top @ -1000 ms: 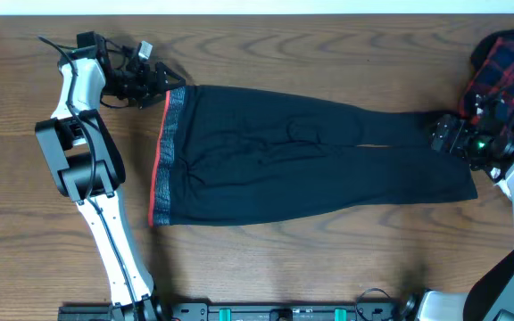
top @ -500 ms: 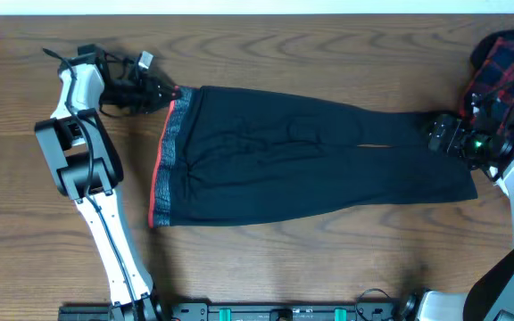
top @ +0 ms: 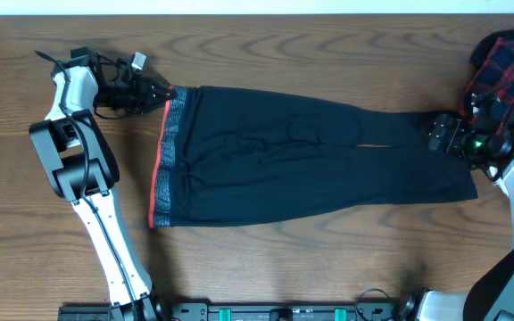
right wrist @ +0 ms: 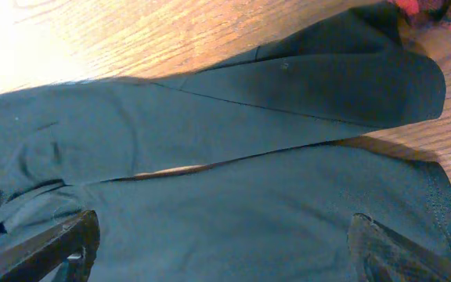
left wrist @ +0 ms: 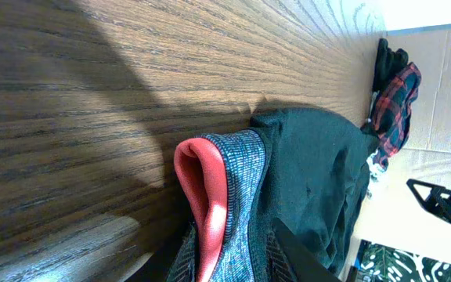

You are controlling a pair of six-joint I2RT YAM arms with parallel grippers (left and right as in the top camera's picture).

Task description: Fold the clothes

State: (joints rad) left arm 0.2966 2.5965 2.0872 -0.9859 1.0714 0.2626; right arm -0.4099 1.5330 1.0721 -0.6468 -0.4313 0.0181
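The black trousers (top: 310, 160) lie flat across the table, waistband to the left and legs to the right. The grey-flecked waistband (top: 161, 165) has a red-orange edge. My left gripper (top: 165, 93) is shut on the waistband's far corner. In the left wrist view the folded waistband (left wrist: 237, 168) is pinched in my left gripper (left wrist: 225, 254). My right gripper (top: 437, 134) hovers over the leg ends. In the right wrist view it (right wrist: 225, 239) stands open, its fingers (right wrist: 53, 247) wide over the black fabric (right wrist: 233, 196) and holding nothing.
A red-and-black plaid garment (top: 504, 62) is heaped at the far right edge, just behind my right arm. It also shows in the left wrist view as a plaid heap (left wrist: 394, 102). Bare wooden table (top: 310, 267) surrounds the trousers.
My left gripper has moved onto the far waistband corner and shut on it, bunching that corner slightly. The right arm has not moved.
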